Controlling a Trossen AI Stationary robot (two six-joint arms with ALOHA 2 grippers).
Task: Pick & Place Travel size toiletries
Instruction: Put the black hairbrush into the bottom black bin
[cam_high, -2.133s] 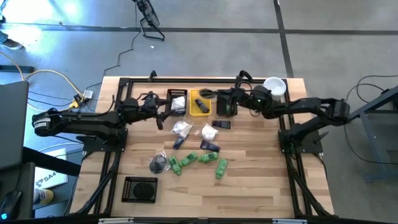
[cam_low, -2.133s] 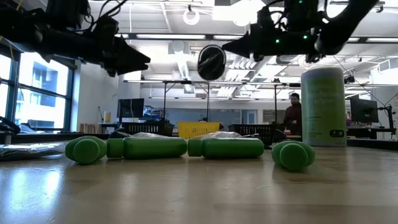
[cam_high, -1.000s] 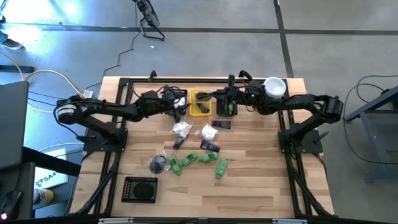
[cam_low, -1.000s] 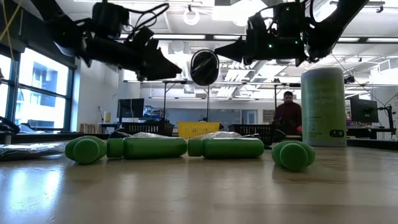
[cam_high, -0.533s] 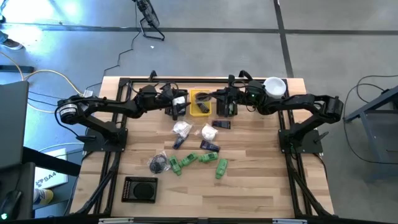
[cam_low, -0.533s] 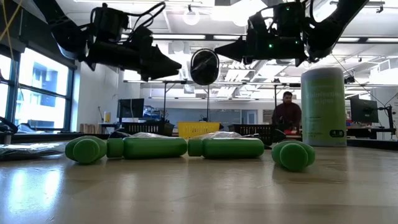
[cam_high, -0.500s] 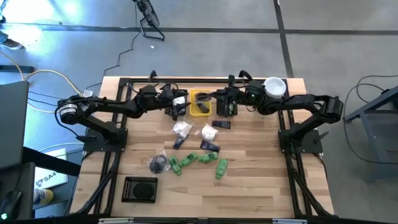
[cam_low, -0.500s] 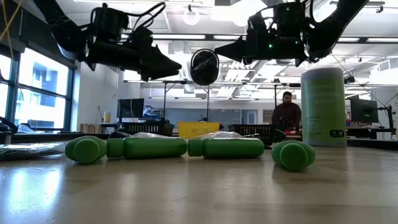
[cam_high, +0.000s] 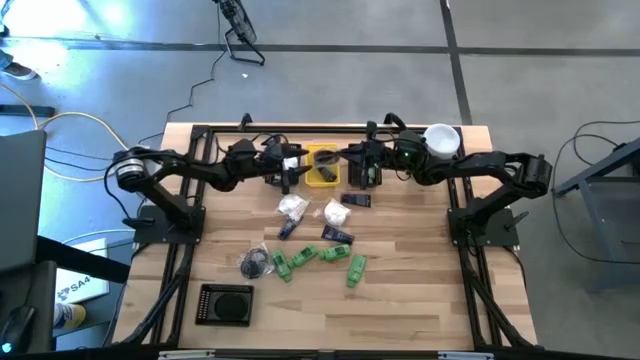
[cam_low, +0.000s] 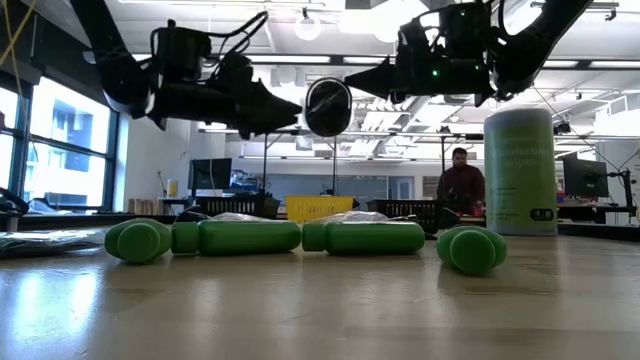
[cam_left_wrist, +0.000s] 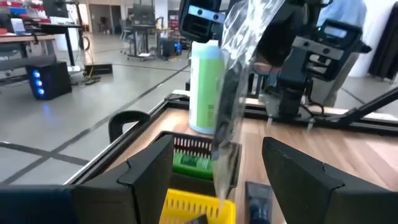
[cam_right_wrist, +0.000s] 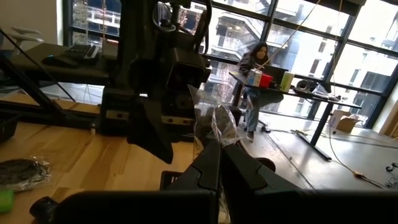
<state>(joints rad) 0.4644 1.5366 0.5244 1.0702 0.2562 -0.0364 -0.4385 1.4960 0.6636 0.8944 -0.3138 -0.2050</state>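
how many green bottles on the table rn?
4 loose green bottles in the front-centre cluster: two side by side, one in the middle, one rightmost. Another green item sits in the black bin at the back; others may be hidden there.

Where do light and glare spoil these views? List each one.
Low view: both arms silhouetted against ceiling lights, left gripper and right gripper black. Left wrist view: glare streaks the clear packet. Right wrist view: bright windows darken the near fingers.

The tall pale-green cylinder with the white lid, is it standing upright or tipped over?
Upright. The tall pale-green cylinder stands vertically on the wooden table; from above only its round white lid shows.
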